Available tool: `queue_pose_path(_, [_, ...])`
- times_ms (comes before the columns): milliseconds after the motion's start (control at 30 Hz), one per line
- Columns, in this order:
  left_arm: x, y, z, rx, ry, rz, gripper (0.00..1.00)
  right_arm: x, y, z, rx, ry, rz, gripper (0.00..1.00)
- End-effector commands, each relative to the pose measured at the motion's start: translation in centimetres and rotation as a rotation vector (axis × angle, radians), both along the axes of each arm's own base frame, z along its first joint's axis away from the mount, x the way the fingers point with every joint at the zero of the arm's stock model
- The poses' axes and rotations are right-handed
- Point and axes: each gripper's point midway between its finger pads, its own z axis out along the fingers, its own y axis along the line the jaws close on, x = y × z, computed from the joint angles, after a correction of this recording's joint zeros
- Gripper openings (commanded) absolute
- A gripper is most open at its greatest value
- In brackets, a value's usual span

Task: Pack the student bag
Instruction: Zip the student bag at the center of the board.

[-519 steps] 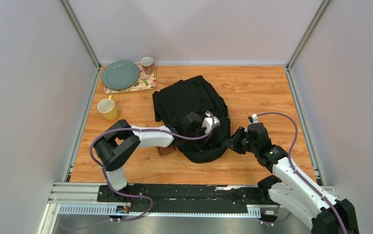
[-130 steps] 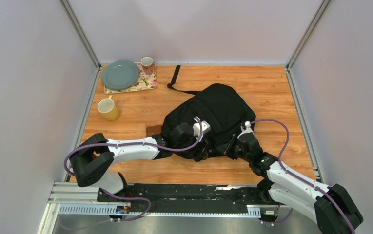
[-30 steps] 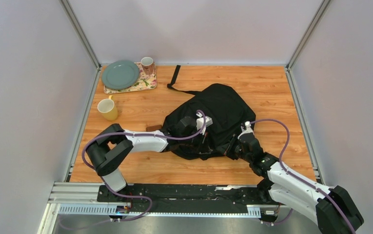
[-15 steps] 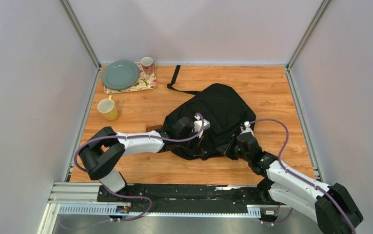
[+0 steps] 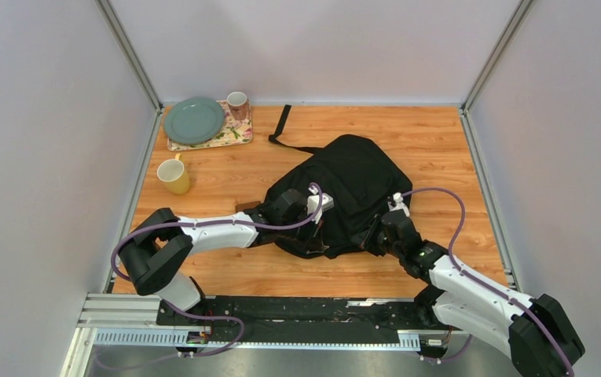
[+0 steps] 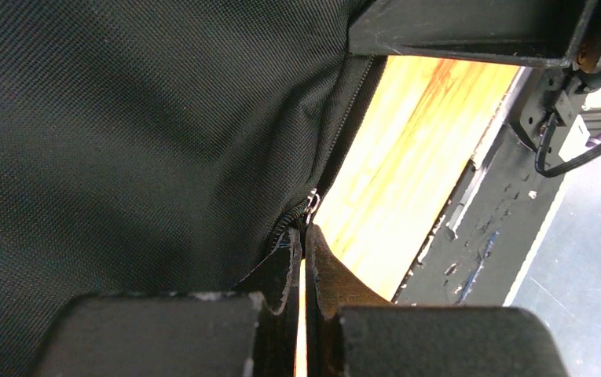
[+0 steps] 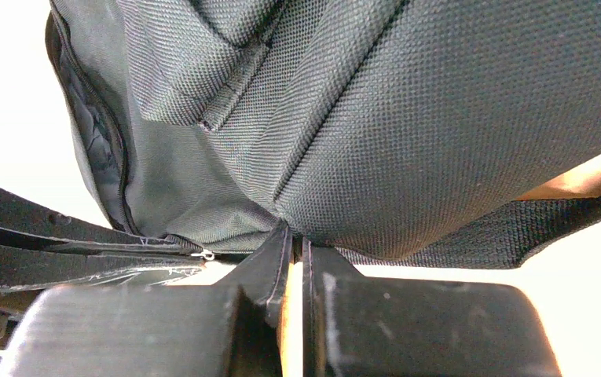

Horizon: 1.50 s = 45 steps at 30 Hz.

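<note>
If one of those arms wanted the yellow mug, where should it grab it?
Probably its near rim, from straight above, with one tool finger inside and one outside. The yellow mug stands upright with its mouth open, and its small handle seems to point to the far side.

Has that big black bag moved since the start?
Yes. The student bag has shifted right, farther from the yellow mug, and its strap now lies stretched out behind it.
</note>
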Motion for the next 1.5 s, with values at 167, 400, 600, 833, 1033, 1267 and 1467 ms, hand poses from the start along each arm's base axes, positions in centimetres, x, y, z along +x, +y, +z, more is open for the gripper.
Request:
queue_pose_path(167, [-1.3,-1.2,2.5,-0.105,0.042,-0.062,0.0,2.8,-0.9,2.8,-0.064,-0.096,-0.044,0.09])
queue_pose_path(400, [-1.2,-1.1,2.8,-0.122,0.046,-0.033,0.0,1.1,0.1,3.5,0.028,-0.027,-0.014,0.59])
queue_pose_path(600, [-1.1,-1.3,3.4,-0.143,0.031,-0.033,0.0,-1.1,0.2,4.1,0.123,0.051,-0.031,0.68])
queue_pose_path(833, [-0.9,-2.2,4.5,-0.169,0.037,-0.051,0.0,-2.9,1.4,3.0,0.316,0.14,-0.067,0.73])
queue_pose_path(1033, [-1.2,-2.1,4.8,-0.18,0.041,-0.055,0.0,-1.8,1.7,2.2,0.392,0.134,-0.129,0.73])
queue_pose_path(1267, [-1.6,-2.1,4.7,-0.189,0.059,-0.06,0.0,0.2,3.0,2.4,0.329,0.129,-0.099,0.7])
queue_pose_path(1467, [-1.8,-2.3,4.9,-0.202,0.069,-0.062,0.0,1.3,3.8,2.2,0.287,0.124,-0.072,0.4])
